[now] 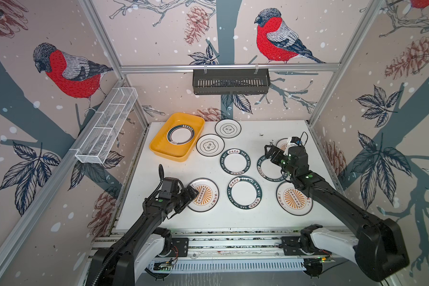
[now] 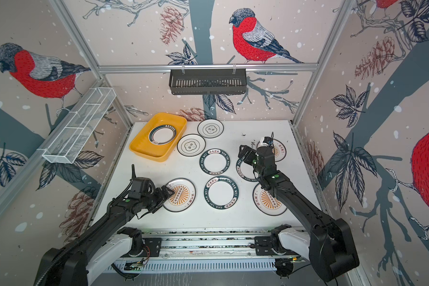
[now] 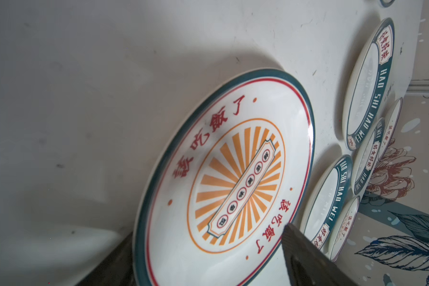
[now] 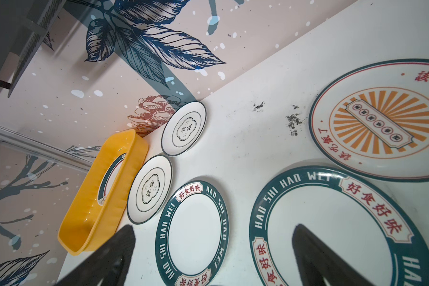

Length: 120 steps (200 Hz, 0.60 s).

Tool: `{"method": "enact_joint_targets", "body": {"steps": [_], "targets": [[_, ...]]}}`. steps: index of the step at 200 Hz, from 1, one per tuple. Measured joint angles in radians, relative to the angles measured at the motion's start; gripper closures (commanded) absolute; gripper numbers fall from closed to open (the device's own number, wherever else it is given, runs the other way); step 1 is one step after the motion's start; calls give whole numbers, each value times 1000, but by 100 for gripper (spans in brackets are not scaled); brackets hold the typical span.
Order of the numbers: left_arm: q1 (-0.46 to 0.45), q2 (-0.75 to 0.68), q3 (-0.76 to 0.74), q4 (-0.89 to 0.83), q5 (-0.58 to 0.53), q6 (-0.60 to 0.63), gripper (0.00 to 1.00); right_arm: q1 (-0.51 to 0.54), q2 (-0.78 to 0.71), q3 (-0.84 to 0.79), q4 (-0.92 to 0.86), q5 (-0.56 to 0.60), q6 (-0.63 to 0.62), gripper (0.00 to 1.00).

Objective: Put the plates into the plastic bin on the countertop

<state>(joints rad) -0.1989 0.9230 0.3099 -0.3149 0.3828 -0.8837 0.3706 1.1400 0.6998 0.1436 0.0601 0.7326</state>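
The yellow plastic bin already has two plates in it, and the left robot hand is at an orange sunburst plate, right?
Not quite. The shallow yellow plastic bin holds only one round white plate with a dark-green rim, as both top views show. The left gripper is at an orange-sunburst plate.

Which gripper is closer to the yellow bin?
Left. The left gripper sits in front of the yellow bin, at a sunburst plate; the right gripper hovers farther to its right.
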Motion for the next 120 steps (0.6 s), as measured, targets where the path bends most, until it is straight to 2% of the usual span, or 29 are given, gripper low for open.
{"method": "enact_joint_targets", "body": {"steps": [54, 91, 120], "targets": [[0, -53, -31, -13, 6, -9, 35, 42, -30, 2, -2, 23, -2, 0], [0, -68, -69, 15, 9, -41, 57, 61, -48, 3, -8, 37, -2, 0], [0, -93, -107, 50, 11, -87, 69, 64, -60, 3, -14, 54, -2, 0]]}}
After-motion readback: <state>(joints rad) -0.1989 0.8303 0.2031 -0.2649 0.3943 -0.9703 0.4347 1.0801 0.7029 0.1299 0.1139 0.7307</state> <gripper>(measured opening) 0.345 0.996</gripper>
